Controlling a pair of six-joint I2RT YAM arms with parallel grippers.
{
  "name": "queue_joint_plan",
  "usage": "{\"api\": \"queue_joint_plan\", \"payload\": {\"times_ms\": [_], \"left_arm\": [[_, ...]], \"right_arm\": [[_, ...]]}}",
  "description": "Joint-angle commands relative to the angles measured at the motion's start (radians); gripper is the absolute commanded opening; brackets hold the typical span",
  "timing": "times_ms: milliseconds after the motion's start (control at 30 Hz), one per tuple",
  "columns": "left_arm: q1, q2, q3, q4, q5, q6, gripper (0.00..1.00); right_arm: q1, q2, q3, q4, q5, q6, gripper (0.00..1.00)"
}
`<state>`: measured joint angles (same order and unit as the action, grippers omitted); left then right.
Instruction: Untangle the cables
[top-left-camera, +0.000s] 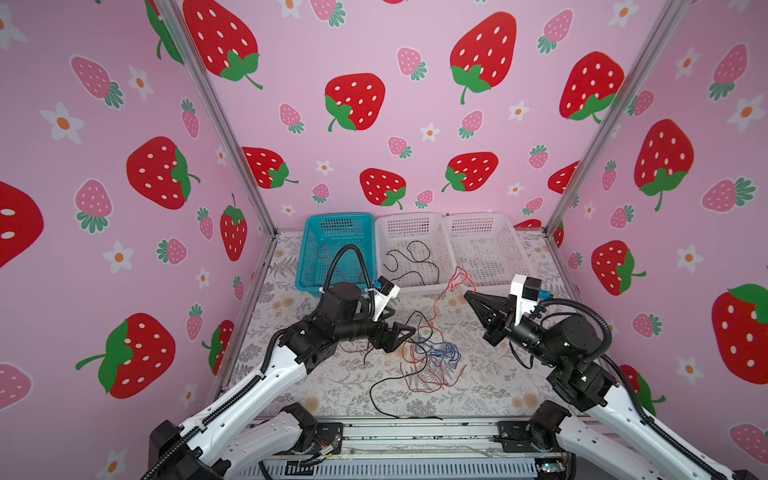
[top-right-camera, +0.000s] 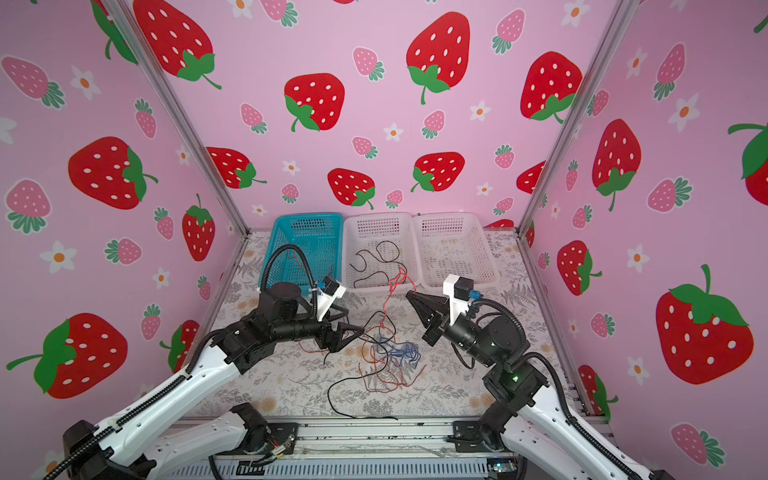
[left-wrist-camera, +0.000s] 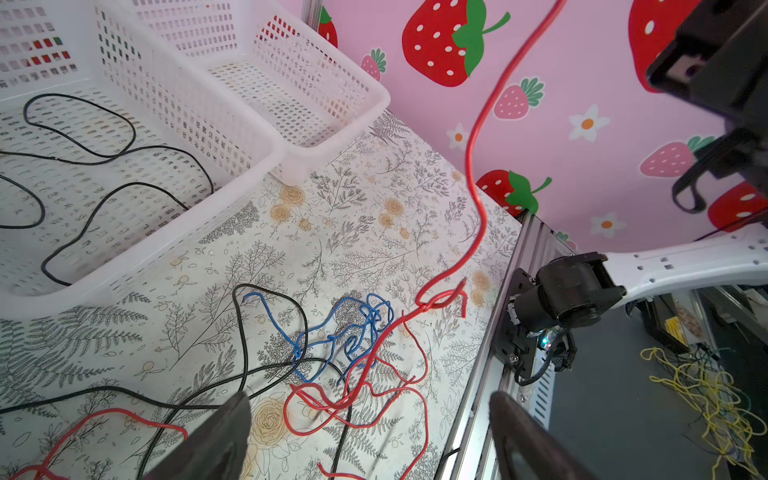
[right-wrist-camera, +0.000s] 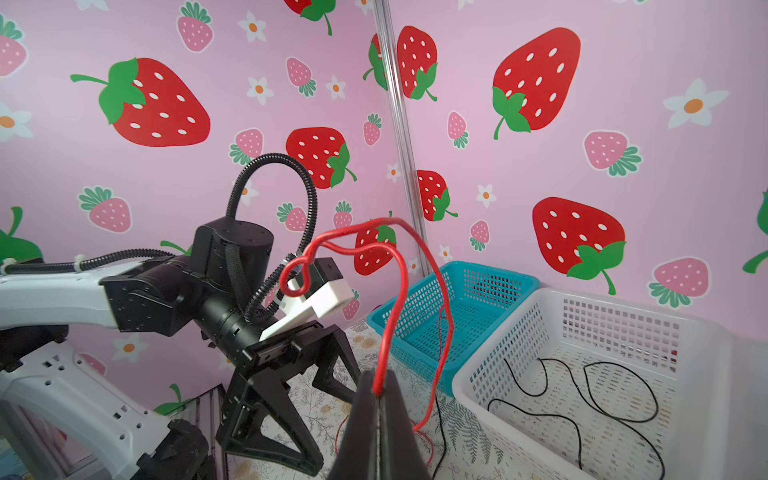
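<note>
The right gripper's fingers are pressed together, pinching a red cable. The left gripper's fingers are spread, with tangled cables just beyond them.

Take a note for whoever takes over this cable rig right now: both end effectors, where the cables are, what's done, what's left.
The left end effector is open, holds nothing, and is well above the table, beside the tangle.
The right end effector is shut on a red cable and raised; that cable trails down into the tangle.
The tangle of red, black and blue cables lies in front of the baskets.
Done: a black cable lies in the middle white basket, and a thin red cable in the blue basket.
Left: free the held red cable, then separate the rest.
</note>
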<state>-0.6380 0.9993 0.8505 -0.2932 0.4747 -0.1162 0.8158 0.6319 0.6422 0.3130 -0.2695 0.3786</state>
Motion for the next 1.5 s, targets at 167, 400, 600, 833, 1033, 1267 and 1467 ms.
{"api": "queue_joint_plan", "payload": {"times_ms": [167,400,600,833,1033,1267,1467], "left_arm": [[-0.028,0.021,-0.074,0.061,0.069,0.085,0.87],[-0.042,0.054,-0.082,0.048,0.13,0.099,0.73],[-0.059,0.093,-0.072,0.013,0.124,0.129,0.47],[-0.06,0.086,-0.048,-0.032,0.113,0.153,0.11],[-0.06,0.022,-0.051,-0.046,0.08,0.167,0.0],[-0.059,-0.077,-0.033,-0.065,0.02,0.153,0.0],[-0.051,-0.158,-0.02,-0.045,-0.105,0.118,0.0]], "right_arm": [[0.005,0.007,0.051,0.064,-0.091,0.06,0.0],[0.006,0.016,0.062,0.075,-0.102,0.075,0.0],[0.008,0.017,0.066,0.084,-0.117,0.092,0.0],[0.009,0.0,0.057,0.074,-0.103,0.09,0.0],[0.008,-0.037,0.014,0.05,-0.03,0.074,0.0],[0.007,-0.082,-0.072,0.02,0.071,0.059,0.0],[0.009,-0.122,-0.174,0.02,0.091,0.083,0.0]]}}
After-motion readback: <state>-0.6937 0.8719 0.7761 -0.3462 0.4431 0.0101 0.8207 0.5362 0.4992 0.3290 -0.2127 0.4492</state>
